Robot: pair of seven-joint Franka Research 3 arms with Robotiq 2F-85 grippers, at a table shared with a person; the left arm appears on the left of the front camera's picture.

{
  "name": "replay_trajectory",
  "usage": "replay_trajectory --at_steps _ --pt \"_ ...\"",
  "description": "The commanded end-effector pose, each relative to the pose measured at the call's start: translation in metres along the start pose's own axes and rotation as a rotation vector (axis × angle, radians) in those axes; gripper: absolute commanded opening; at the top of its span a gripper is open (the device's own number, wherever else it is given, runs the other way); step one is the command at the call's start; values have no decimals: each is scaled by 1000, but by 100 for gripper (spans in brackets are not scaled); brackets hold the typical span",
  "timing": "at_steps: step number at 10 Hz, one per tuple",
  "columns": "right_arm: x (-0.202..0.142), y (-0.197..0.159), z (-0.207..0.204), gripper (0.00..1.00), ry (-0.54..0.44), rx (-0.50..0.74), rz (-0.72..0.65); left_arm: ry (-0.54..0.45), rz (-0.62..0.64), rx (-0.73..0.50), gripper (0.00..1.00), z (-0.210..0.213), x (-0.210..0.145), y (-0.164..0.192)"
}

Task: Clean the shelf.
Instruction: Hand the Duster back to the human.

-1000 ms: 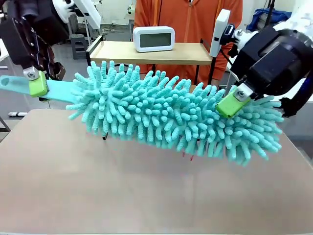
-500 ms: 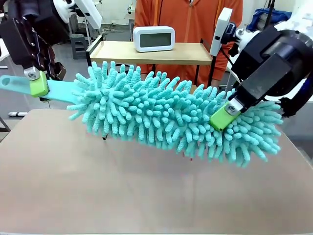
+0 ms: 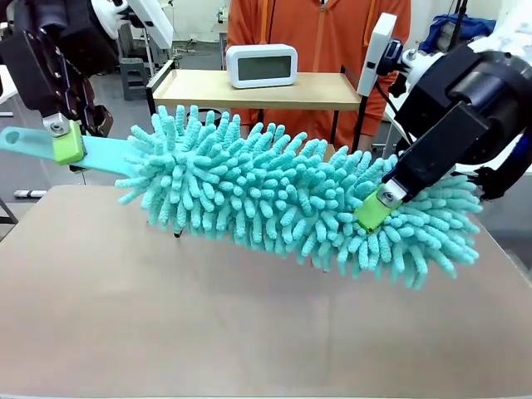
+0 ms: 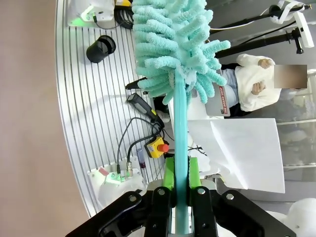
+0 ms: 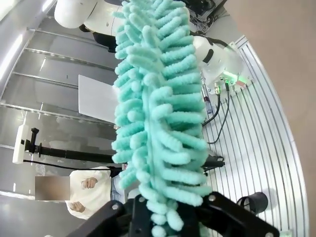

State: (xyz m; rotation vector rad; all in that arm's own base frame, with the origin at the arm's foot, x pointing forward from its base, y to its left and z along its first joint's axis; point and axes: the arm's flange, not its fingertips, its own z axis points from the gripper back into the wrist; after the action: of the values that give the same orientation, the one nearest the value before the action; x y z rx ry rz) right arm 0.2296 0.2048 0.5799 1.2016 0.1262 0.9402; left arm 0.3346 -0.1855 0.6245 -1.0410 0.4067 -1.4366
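Left claw (image 3: 65, 143), front view: upper left, green pads clamped on the flat teal handle (image 3: 100, 153) of a fluffy teal duster (image 3: 299, 199). Duster hangs in the air across the middle, above the brown tabletop (image 3: 249, 324), head sloping down toward the right. Right claw (image 3: 372, 209) comes in from the upper right, green-padded fingertip sunk into the duster's fibres near the far end; fibres hide the other finger, so how far it is closed cannot be told here. Shelf (image 3: 249, 90) stands behind the duster at the far side of the tabletop: light wooden top board, thin black legs, lower part hidden by the duster. White digital clock (image 3: 262, 65) sits on the top board. Person in an orange top (image 3: 320, 29) stands just behind the shelf.

Left wrist view: left claw (image 4: 181, 183) pinches the teal handle (image 4: 180, 128) between both green pads, narrow grip. Duster head (image 4: 170, 44) spreads out above.

Right wrist view: right claw (image 5: 170, 224) sits at the bottom edge, black fingers on either side of the duster (image 5: 160, 108), fibres bunched between them; fingers look closed around the duster's head, pads buried.
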Motion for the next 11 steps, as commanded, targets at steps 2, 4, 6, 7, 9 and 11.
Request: replay_trajectory --at_steps 2,4,6,7,9,11 --pt "-2 -3 6 0 27 6 21 -16 10 9 58 6 1 -6" --pt "-5 -6 12 0 12 5 9 -52 8 9 100 13 -4 -7" --pt "-15 -13 29 0 -44 4 -29 -202 41 44 100 42 -42 -7" --pt "-27 -18 47 0 -92 15 -66 -368 89 68 92 68 -83 -4" --pt "-56 -22 89 0 -214 10 -129 -856 75 160 100 117 -179 -19" --pt "-107 -8 156 0 -518 3 -90 -1294 1 215 100 137 -255 -23"
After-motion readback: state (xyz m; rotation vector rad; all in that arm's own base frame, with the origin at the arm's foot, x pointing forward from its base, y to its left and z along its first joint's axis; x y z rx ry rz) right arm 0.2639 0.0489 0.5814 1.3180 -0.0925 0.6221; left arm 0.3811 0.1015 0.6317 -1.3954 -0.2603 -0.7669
